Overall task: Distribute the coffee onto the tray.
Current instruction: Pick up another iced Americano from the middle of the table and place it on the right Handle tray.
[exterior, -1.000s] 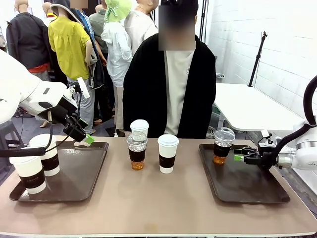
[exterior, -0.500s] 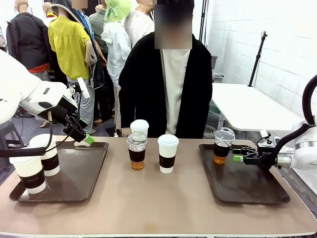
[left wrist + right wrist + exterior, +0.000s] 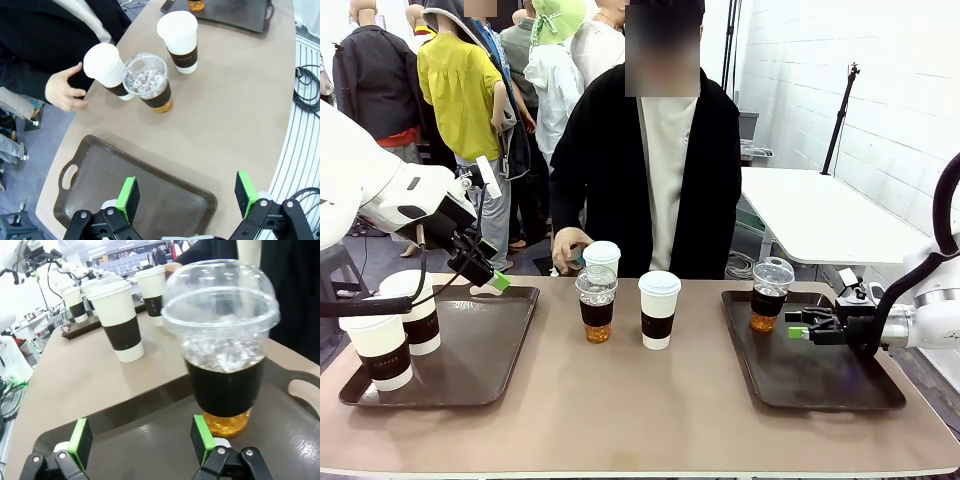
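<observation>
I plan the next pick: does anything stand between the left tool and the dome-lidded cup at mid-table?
Nothing visible does. From the left tool, open over the left tray, bare table runs to the dome cup. A white cup and the person's hand are on its far side, outside that path.

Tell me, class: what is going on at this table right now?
Cups of coffee are being shared out between two trays. The right gripper, open, sits beside a dome-lidded cup standing on the right tray. The left gripper, open, hovers over the left tray, which holds two white cups. Three more cups wait mid-table; the person's hand is by the farthest one.
</observation>
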Motion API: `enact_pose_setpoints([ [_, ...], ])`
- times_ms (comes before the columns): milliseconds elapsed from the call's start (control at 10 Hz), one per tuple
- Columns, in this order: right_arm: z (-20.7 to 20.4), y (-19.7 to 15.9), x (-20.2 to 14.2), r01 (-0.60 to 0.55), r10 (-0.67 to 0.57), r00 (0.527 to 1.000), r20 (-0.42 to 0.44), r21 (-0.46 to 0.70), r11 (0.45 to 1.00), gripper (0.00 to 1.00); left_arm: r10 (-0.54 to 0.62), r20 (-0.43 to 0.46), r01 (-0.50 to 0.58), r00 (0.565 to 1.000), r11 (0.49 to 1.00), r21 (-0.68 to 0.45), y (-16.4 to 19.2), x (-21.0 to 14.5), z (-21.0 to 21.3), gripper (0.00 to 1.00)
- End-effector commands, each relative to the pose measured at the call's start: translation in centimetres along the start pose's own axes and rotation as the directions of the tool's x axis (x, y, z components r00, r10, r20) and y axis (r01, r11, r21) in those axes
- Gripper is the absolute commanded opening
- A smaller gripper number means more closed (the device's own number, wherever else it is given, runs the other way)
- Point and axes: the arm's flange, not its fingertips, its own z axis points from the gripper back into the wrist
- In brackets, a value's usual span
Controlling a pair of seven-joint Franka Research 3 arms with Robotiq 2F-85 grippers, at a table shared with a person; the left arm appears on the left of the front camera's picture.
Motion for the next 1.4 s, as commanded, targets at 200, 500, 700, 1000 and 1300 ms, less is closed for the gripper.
enact_pose_setpoints([
  [200,-1.4,3.2,0.6,-0.07,0.07,0.997,-0.018,0.017,0.997,1.0,-0.011,0.011,0.011,1.0,1.0,-0.019,0.2,-0.2,0.0,1.0],
  [500,-3.3,3.9,1.0,-0.097,0.098,0.995,-0.027,0.051,0.994,1.0,-0.011,0.011,0.011,1.0,1.0,-0.019,0.2,-0.2,0.0,1.0],
  [700,-4.8,4.4,1.1,-0.113,0.114,0.993,-0.027,0.06,0.992,1.0,-0.011,0.011,0.011,1.0,1.0,-0.019,0.2,-0.2,0.0,1.0],
  [1000,-7.0,5.1,1.2,-0.138,0.141,0.99,-0.029,0.08,0.987,1.0,-0.011,0.011,0.011,1.0,1.0,-0.019,0.2,-0.2,0.0,1.0],
  [1300,-8.9,5.5,1.3,-0.159,0.162,0.987,-0.021,0.108,0.981,1.0,-0.011,0.011,0.011,1.0,1.0,-0.019,0.2,-0.2,0.0,1.0],
])
